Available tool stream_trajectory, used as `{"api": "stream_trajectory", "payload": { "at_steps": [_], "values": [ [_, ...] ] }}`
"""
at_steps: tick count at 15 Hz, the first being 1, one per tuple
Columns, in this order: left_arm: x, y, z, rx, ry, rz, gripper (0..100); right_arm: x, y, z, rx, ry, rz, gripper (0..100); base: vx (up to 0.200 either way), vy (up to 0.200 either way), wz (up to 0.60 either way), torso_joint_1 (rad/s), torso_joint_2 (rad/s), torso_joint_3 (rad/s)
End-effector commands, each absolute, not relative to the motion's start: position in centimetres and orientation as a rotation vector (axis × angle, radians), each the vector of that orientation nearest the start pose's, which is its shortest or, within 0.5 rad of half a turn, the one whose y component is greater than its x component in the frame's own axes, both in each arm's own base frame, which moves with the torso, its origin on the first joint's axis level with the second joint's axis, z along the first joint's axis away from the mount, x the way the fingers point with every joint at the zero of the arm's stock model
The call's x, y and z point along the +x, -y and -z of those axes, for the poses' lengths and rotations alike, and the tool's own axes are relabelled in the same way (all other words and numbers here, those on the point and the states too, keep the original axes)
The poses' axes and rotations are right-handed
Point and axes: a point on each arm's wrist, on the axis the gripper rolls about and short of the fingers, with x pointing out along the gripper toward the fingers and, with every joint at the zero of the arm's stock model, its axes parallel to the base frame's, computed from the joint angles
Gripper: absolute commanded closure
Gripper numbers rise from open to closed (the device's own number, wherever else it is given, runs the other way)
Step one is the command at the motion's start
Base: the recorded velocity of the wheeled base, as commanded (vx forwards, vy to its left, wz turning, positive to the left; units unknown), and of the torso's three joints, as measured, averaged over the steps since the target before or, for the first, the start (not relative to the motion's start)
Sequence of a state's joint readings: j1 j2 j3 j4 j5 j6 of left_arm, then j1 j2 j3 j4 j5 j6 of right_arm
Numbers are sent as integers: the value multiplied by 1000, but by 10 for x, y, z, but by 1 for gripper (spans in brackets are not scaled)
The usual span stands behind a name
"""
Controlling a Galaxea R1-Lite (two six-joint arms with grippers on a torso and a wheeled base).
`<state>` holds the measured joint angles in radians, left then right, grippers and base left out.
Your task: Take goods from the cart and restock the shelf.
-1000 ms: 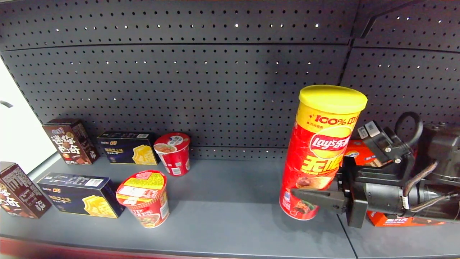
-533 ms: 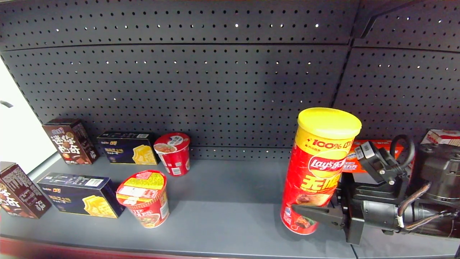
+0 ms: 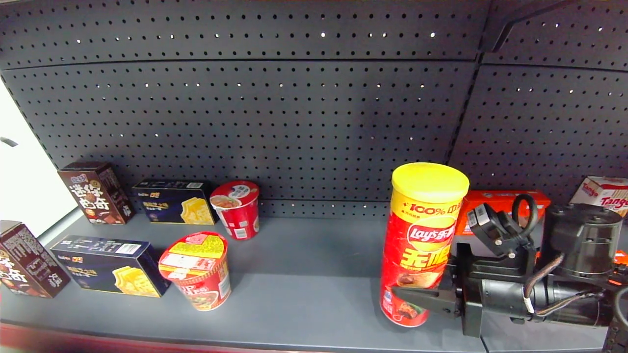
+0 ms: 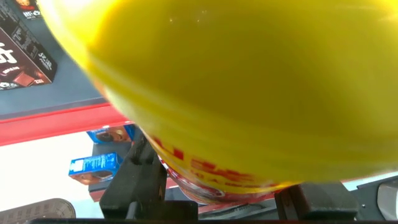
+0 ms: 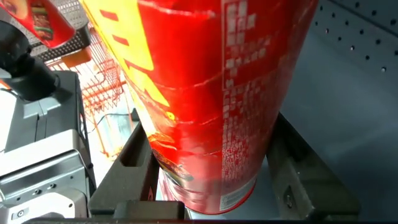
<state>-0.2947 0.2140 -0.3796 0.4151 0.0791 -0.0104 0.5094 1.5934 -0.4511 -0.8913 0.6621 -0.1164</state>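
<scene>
A tall red chips can (image 3: 424,235) with a yellow lid stands nearly upright at the right of the grey shelf (image 3: 304,274), its base at or just above the surface. My right gripper (image 3: 417,291) is shut on its lower part, coming in from the right. The right wrist view shows the same can (image 5: 217,93) between that gripper's (image 5: 211,180) fingers. In the left wrist view my left gripper (image 4: 217,199) is shut on a second chips can (image 4: 236,81), whose yellow lid faces the camera.
Two cup noodles (image 3: 198,269) (image 3: 237,202), dark blue boxes (image 3: 110,264) (image 3: 174,201) and brown boxes (image 3: 95,192) stand at the shelf's left. An orange box (image 3: 500,203) and a white-red box (image 3: 603,193) sit behind the right arm. The wire cart (image 5: 106,93) is below.
My right gripper has lowered the chips can to the shelf and shifted it slightly left. The orange box behind it has come into view.
</scene>
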Motion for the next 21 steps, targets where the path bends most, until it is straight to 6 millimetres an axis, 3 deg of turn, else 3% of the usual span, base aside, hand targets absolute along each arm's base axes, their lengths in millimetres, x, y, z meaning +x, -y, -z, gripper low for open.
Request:
{"api": "stream_trajectory", "payload": {
  "at_steps": [1,21],
  "values": [
    [-32,-12,-141,37,-250,212,100,207,-132,-141,-81,-227,-1181,100,0,0,0,0,0,0],
    [-31,-11,-138,37,-263,212,100,231,-148,-103,-108,-262,-1192,100,0,0,0,0,0,0]
  ]
}}
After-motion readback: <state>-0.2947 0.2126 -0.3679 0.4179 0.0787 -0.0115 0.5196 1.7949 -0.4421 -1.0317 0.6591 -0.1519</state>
